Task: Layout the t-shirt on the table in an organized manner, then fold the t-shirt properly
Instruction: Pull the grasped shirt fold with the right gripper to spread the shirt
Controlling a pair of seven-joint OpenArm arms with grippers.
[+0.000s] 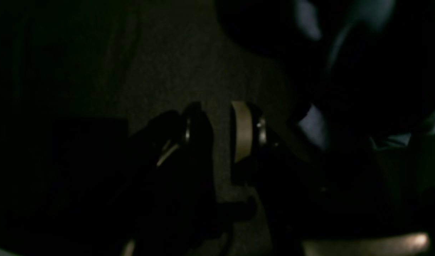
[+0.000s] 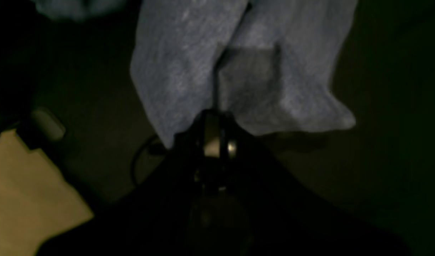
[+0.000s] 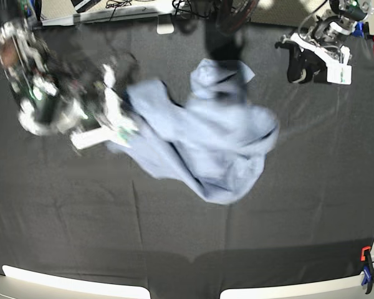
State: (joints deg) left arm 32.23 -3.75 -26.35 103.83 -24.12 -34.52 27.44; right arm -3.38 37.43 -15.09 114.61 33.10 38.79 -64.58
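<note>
Shirt-side first: on the base view's left I'm seeing my right gripper (image 3: 121,124) sitting at the edge of the t-shirt (image 3: 206,140), and the right wrist cam is showing its jaws pinched together on the blue-grey fabric. T-shirt is lying crumpled approx. mid-table (image 3: 174,249), w/ black cloth showing all round. Far right, my left gripper (image 3: 299,71) is hanging well apart from the shirt, fingers (image 1: 243,129) standing partly apart, nothing btwn them.

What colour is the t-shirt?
Light heathered blue-grey t-shirt, clearest in the base view, against the black table.
</note>
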